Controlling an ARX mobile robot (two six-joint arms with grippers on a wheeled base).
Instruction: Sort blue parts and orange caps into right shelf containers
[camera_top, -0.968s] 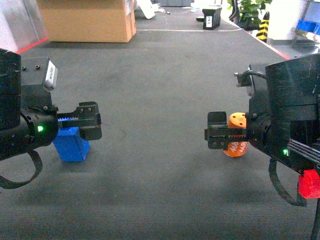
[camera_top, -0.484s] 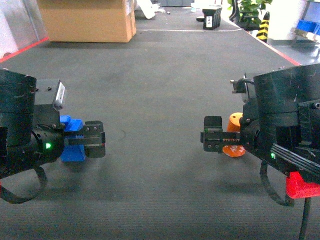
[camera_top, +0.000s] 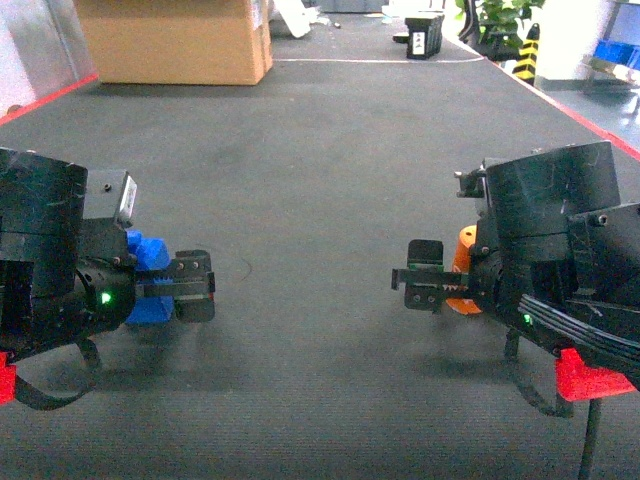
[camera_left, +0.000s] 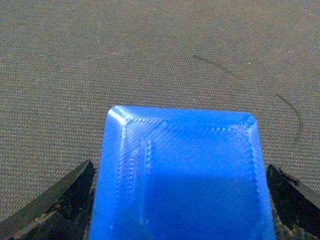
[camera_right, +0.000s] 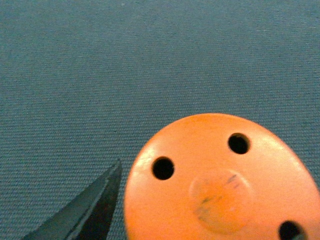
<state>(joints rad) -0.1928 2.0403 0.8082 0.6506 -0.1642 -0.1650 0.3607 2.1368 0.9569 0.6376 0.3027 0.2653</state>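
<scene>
In the head view, the left gripper (camera_top: 190, 286) is sitting low over the dark floor mat (camera_top: 320, 170), its fingers straddling the blue part (camera_top: 148, 262), while the right gripper (camera_top: 425, 275) is reaching in front of the orange cap (camera_top: 463, 262); a brown cardboard box (camera_top: 175, 38) is standing far behind. In the left wrist view, the blue part (camera_left: 182, 175) is filling the space between two spread black fingers (camera_left: 55, 205), which are sitting just beside its edges; whether they are pressing it I cannot tell. In the right wrist view, the orange cap (camera_right: 220, 180), holes showing on top, is lying beside one black fingertip (camera_right: 90, 212); its jaw state is unclear.
</scene>
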